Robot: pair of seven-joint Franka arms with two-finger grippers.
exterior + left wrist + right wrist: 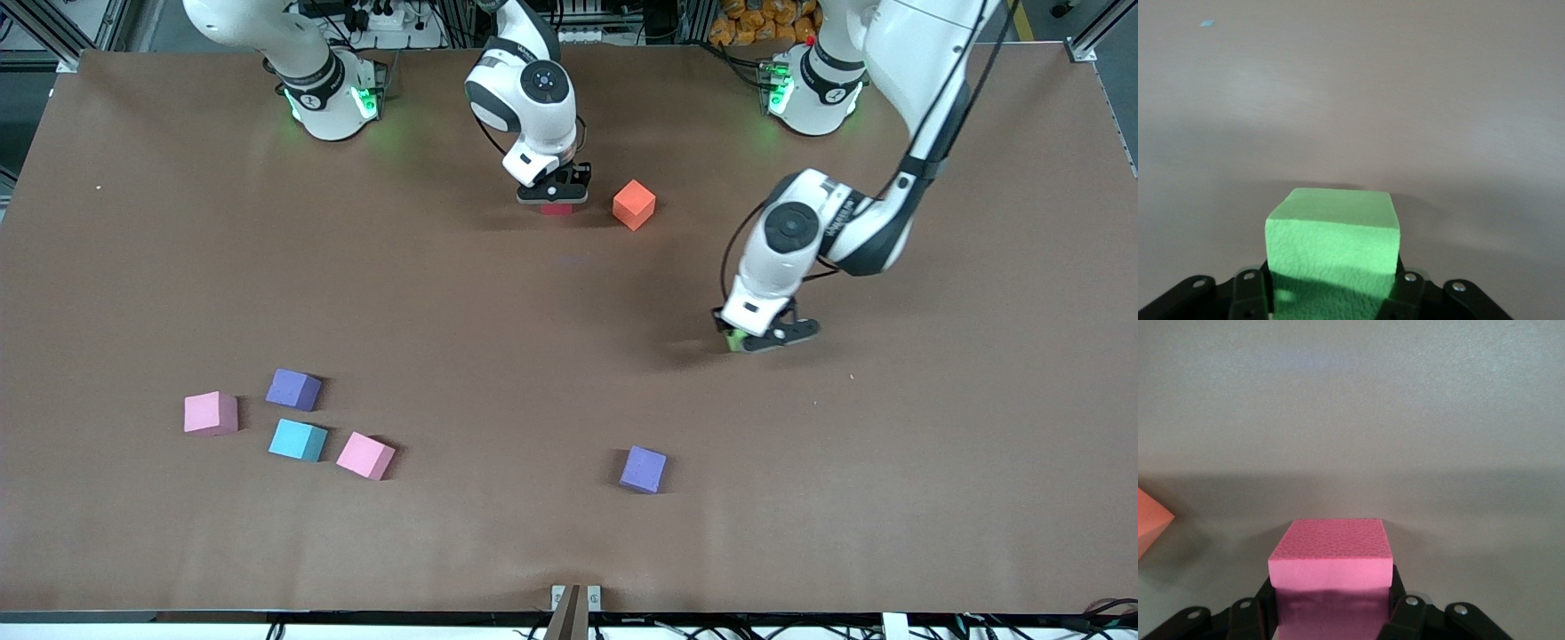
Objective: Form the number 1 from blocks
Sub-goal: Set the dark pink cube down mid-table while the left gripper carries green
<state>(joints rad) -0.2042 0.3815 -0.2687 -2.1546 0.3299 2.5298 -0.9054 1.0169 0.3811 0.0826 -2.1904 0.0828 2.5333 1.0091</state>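
Note:
My right gripper (556, 197) is low over the table near the robots' bases, shut on a red block (557, 210) that rests on the surface. In the right wrist view the red block (1331, 567) fills the space between the jaws of the right gripper (1331, 617). An orange block (634, 204) stands beside it toward the left arm's end. My left gripper (745, 341) is raised above the table toward the left arm's end, shut on a green block (733, 340). The green block (1331, 240) sits squeezed between the fingers (1248, 293) of the left gripper (1331, 297).
Near the front camera toward the right arm's end lie a purple block (293, 389), two pink blocks (211, 413) (365, 456) and a light blue block (298, 440). Another purple block (643, 469) lies alone near the front middle. The brown table (569, 356) stretches wide between them.

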